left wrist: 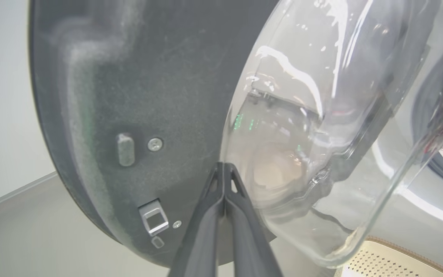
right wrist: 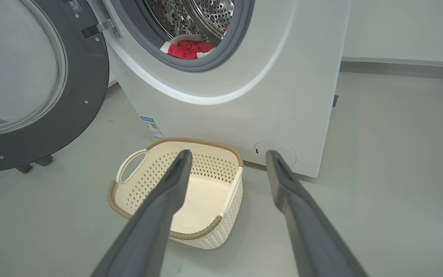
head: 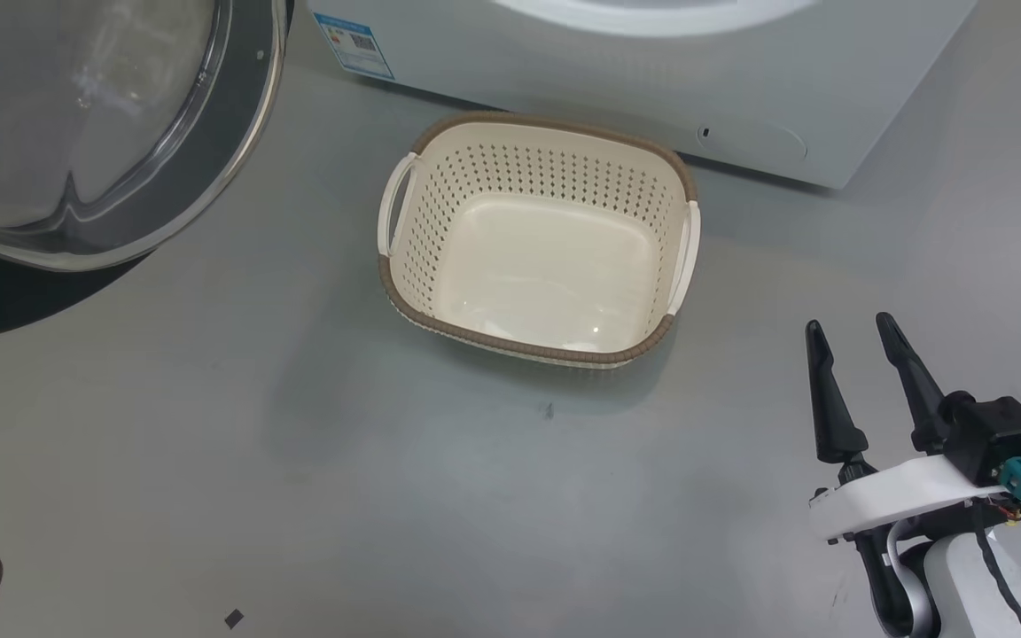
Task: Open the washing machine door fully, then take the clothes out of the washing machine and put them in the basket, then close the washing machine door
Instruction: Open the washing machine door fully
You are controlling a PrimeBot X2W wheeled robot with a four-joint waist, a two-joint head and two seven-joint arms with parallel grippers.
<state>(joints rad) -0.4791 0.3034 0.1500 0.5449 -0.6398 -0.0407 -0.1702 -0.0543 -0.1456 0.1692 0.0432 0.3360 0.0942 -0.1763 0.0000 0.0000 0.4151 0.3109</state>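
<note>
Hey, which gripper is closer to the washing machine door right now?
Left. The left gripper, shut, points at the dark inner ring of the washing machine door, beside its glass; contact is unclear. The right gripper hangs open well away, across the basket from it.

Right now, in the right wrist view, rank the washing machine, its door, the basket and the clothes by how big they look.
1. washing machine, largest, though cropped at the top.
2. washing machine door, cropped at the left and nearer the camera, so only likely second.
3. basket.
4. clothes, a small red patch.
</note>
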